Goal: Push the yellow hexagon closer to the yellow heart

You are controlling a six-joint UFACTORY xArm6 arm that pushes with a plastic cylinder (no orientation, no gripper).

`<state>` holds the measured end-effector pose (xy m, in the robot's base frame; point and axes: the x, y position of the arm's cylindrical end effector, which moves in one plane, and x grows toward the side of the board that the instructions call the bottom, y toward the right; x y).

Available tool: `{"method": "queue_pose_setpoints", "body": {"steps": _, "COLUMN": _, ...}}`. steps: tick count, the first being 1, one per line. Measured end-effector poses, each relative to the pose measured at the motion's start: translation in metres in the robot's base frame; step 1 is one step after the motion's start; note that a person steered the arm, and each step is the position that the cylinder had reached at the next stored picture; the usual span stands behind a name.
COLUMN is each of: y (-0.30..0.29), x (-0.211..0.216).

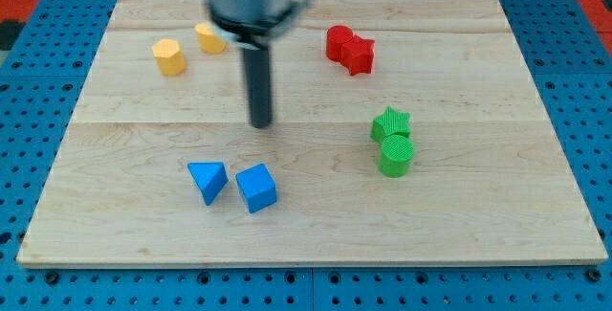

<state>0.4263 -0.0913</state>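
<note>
Camera view: my end effector is a bare dark rod with nothing to open or close and nothing held; my tip rests on the tabletop near its middle, a little toward the left edge, touching no block.

The hexagon sits near the top-left corner, up and to the left of my tip and clearly apart from it. The heart lies just to the hexagon's right and slightly nearer the top edge, partly tucked under the blurred body of my arm, so its outline is hard to read. The two yellow blocks are near each other with a small gap between them.

That gap runs right and a touch upward from the hexagon. To close it, I judge my tip has to reach the hexagon's far side, toward the left edge and a little lower, and then push rightward. From here the hexagon lies between me and that spot, so I would go round below the hexagon to avoid knocking it.

The red pair, the green pair and the blue pair lie well away from that path.
</note>
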Motion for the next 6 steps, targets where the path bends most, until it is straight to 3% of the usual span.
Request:
{"method": "queue_pose_setpoints", "body": {"steps": 1, "y": -0.067, "x": -0.02}}
{"method": "queue_pose_setpoints", "body": {"steps": 3, "y": -0.125, "x": -0.04}}
{"method": "queue_pose_setpoints", "body": {"steps": 4, "y": -0.104, "x": -0.075}}
{"method": "queue_pose_setpoints", "body": {"steps": 5, "y": -0.088, "x": -0.077}}
{"method": "queue_pose_setpoints", "body": {"steps": 6, "y": -0.094, "x": -0.05}}
